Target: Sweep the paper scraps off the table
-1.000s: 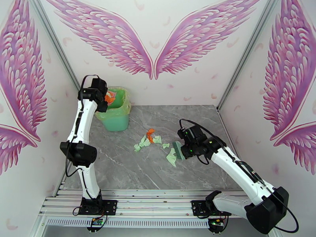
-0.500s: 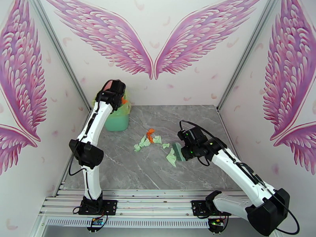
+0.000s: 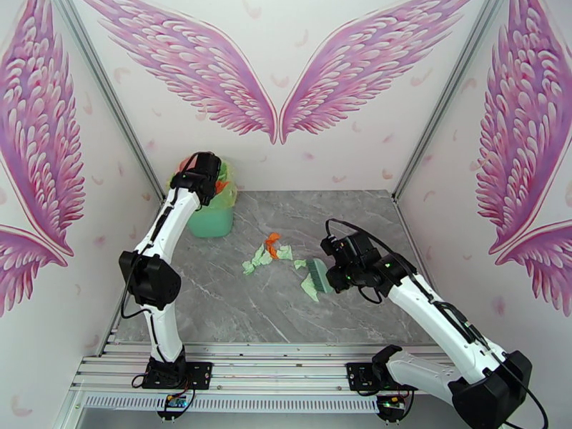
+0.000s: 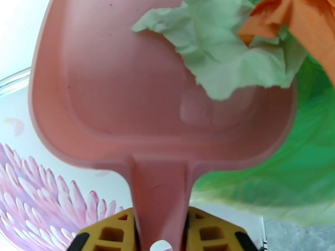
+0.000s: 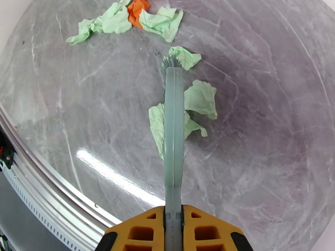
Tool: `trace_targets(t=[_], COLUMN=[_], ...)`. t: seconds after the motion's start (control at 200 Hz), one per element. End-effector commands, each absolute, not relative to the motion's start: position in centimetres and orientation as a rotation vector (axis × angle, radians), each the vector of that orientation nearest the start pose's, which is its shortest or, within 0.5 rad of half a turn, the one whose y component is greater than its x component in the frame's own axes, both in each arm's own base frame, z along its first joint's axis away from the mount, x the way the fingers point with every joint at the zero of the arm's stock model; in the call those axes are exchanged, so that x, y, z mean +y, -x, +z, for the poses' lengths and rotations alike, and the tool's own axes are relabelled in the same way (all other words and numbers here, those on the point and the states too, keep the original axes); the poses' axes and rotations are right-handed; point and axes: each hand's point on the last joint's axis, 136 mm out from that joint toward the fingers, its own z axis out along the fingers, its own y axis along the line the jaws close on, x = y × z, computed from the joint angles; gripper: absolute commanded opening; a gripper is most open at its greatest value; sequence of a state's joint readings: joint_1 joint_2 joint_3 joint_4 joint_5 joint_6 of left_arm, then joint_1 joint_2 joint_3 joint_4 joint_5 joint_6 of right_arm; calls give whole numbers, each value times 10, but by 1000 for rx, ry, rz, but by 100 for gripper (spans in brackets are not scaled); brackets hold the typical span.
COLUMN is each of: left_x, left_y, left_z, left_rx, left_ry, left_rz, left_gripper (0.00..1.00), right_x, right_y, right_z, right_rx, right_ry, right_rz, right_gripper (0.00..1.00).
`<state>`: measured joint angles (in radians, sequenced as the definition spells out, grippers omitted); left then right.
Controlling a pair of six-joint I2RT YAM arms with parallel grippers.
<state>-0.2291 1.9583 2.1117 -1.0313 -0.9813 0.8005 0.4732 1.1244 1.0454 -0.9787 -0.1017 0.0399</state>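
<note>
My left gripper (image 4: 161,231) is shut on the handle of the pink dustpan (image 4: 125,80), which is held tipped above the green bin (image 3: 211,214) at the table's back left. A mint scrap (image 4: 217,47) and an orange scrap (image 4: 301,21) lie at the pan's mouth, over the bin's green liner (image 4: 293,164). My right gripper (image 5: 173,231) is shut on the teal hand brush (image 5: 173,130), with its bristles down on the table (image 3: 236,309). Mint paper scraps (image 5: 197,101) lie on both sides of the brush. A mixed orange and mint cluster of paper scraps (image 3: 268,252) lies further left.
Silver rails (image 3: 272,366) run along the near edge, and a rail corner (image 5: 46,180) sits left of the brush. Walls with pink wings close in the back and sides. Bare marble stretches in front of the scraps and behind them.
The left arm kept the dustpan over the bin's opening and tipped it further. The right arm and brush shifted very slightly to the left.
</note>
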Motion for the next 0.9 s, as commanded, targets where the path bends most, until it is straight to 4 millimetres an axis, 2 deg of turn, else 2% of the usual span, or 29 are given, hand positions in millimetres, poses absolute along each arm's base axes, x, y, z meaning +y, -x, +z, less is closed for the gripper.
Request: trace_targets(t=[0.0,0.145,0.295,0.425,0.735,0.8,0.895], left_x=[43,53,65,77,76,74,62], left_y=[-471,-466,-456,-450,-447,-445,-438], left_z=[363,365,379,373,375,382,407], left_rx=[2205,2213,2189,2208,2221,2220,2176], left_ry=[-679,-650,-607,-598,-554,-503,-383], left_rz=[1512,1526,1527,1520,1443,1385,1267], left_gripper=[0,0,0,0,0,0,0], right_x=[146,145,145,147,147,147,146], right_y=[-236,-236,-236,-237,-238,-239,-241], right_z=[184,185,185,184,183,182,183], right_rx=[2542,2541,2540,2539,2537,2542,2550], right_ry=[629,625,624,627,622,612,582], right_rz=[342,334,336,345,345,345,337], right_gripper=[0,0,0,0,0,0,0])
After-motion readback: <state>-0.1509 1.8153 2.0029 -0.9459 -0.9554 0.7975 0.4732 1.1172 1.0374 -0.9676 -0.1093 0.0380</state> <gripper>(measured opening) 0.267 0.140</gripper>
